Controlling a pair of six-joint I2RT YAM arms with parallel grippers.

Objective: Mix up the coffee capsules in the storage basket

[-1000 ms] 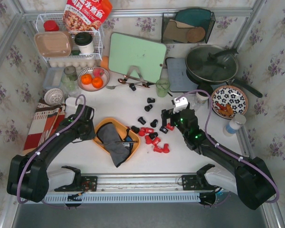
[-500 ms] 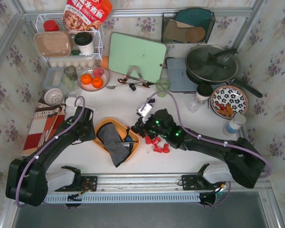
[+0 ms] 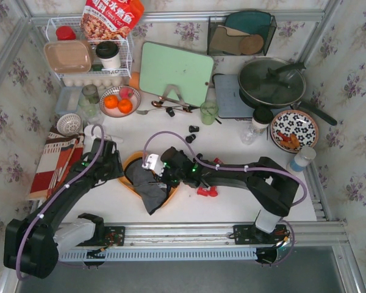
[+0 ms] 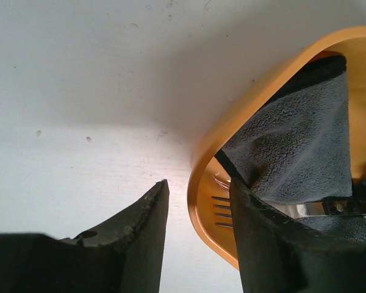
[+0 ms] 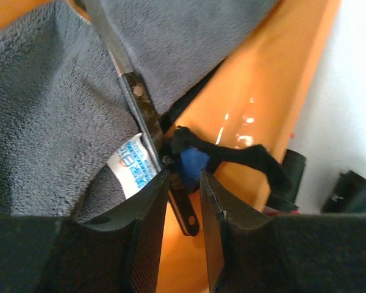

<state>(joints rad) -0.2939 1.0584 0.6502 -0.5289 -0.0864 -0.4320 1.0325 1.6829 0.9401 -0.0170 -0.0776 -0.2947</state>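
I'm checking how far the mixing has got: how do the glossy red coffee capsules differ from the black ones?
Colour: the glossy red coffee capsules are bright red, the black coffee capsules black. Place: the red ones lie bunched close to the right side of the orange-yellow plastic storage basket; some visible black ones lie beside the basket too, others scattered farther back. Shared: both sit on the white table, outside the basket.

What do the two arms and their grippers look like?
The left arm and right arm are black with rounded joints. A lilac cable runs along each. Small green lights glow on the right arm. The left gripper and right gripper have thick matte black fingers.
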